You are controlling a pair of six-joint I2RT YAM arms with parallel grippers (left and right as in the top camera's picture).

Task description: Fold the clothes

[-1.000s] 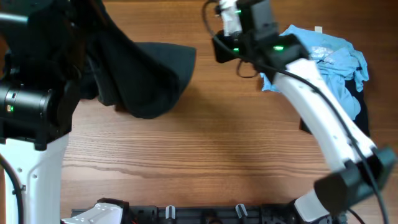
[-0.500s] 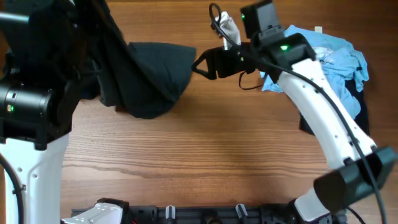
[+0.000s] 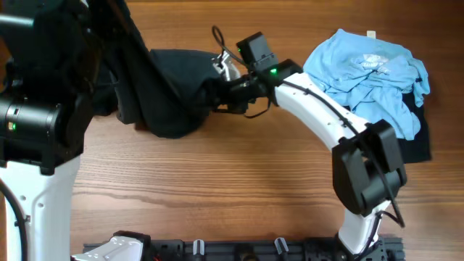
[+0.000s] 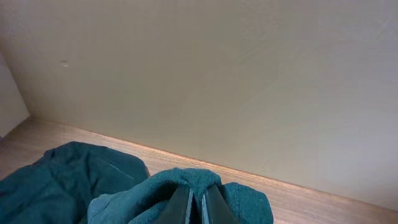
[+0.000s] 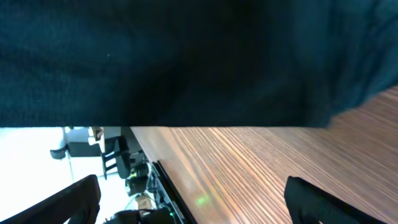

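Note:
A dark garment (image 3: pixel 174 94) hangs from the upper left and drapes onto the wooden table (image 3: pixel 239 188). My left gripper (image 4: pixel 197 208) is shut on a raised fold of it (image 4: pixel 186 183), with the cloth bunched over both fingers. My right gripper (image 3: pixel 216 93) is at this garment's right edge. Its fingers (image 5: pixel 74 199) stand wide apart and hold nothing, and the dark cloth (image 5: pixel 186 56) fills the view just above them. A light blue garment (image 3: pixel 370 69) lies crumpled at the far right on top of a black one (image 3: pixel 422 138).
The left arm's bulky housing (image 3: pixel 36 123) overhangs the table's left side. My right arm (image 3: pixel 326 123) arcs across from the bottom right to the middle. A wall (image 4: pixel 217 81) stands behind the table's far edge.
The right arm has swung left from beside the light blue garment to the dark garment's right edge, and its jaws have opened wide. The left gripper has kept its hold.

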